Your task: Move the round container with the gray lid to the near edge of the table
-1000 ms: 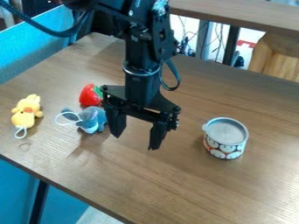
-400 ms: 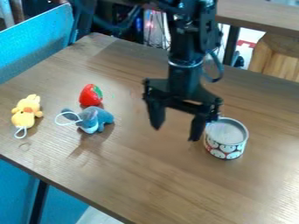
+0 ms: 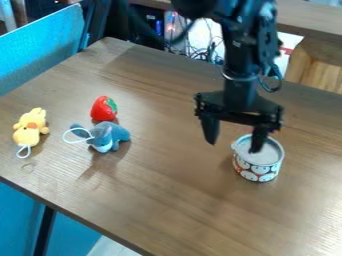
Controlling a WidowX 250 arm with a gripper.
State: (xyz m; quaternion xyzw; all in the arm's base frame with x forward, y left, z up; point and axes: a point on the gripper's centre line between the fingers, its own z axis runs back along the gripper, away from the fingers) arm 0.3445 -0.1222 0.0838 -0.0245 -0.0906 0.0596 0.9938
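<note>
Empty and spread wide, the gripper hangs just above and left of the tin in view, its nearer finger overlapping the lid.

Part of tin's top hidden behind one finger of gripper. Upper arm cut off by top edge. Tabletop cut off at right. Cables behind too blurred to tell apart.

Open tabletop lies between blue plush and tin (though the gripper crowds the tin from above)
</note>
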